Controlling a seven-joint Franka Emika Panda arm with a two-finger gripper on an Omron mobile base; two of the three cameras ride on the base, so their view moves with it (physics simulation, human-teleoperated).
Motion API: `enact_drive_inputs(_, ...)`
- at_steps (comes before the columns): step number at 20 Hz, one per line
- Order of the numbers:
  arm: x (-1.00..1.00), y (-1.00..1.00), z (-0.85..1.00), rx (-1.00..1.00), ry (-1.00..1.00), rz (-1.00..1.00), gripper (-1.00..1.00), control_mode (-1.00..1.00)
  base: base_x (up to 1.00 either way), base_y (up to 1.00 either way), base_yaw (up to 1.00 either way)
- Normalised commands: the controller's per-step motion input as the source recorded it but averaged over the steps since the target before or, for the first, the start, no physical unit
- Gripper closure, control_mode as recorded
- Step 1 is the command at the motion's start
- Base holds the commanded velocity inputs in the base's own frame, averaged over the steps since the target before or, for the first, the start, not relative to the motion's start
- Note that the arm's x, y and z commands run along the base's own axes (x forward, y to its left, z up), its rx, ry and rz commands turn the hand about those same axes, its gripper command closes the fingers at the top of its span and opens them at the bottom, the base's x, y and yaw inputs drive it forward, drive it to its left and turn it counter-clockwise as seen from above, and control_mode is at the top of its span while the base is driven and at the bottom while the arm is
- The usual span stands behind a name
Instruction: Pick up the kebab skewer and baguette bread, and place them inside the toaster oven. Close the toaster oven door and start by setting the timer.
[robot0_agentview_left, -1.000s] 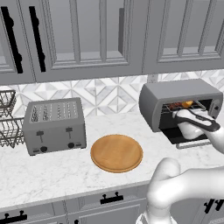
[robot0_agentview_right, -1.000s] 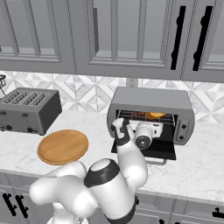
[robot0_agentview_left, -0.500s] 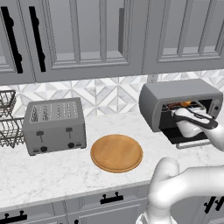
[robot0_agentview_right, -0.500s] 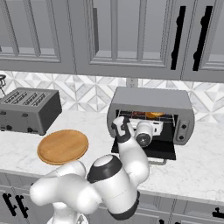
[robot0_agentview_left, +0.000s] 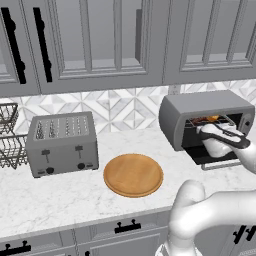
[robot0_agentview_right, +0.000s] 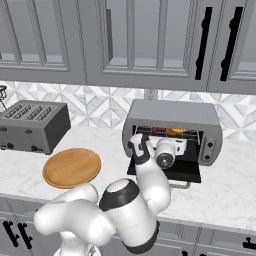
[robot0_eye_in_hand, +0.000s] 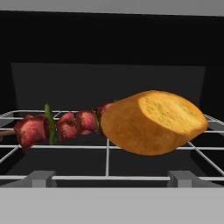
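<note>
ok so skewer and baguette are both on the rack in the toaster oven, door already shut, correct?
Not quite: the toaster oven door is still open, folded down, as the right base view shows. The kebab skewer and baguette bread do lie on the rack inside.

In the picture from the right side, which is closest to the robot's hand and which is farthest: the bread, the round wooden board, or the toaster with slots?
1. The baguette bread, on the rack inside the toaster oven, just beyond the open gripper.
2. The round wooden board, on the counter to the left.
3. The toaster with slots, farthest left, near the wall.
</note>
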Motion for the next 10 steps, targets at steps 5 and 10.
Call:
enact_drive_inputs(5, -0.58, -0.19, 0.06, 0.00, 0.00, -0.01, -1.00, -1.00, 0.00, 0.00, 0.00)
enact_drive_inputs(10, -1.00, -0.48, 0.15, 0.00, 0.00, -0.04, -1.00, -1.00, 0.00, 0.00, 0.00)
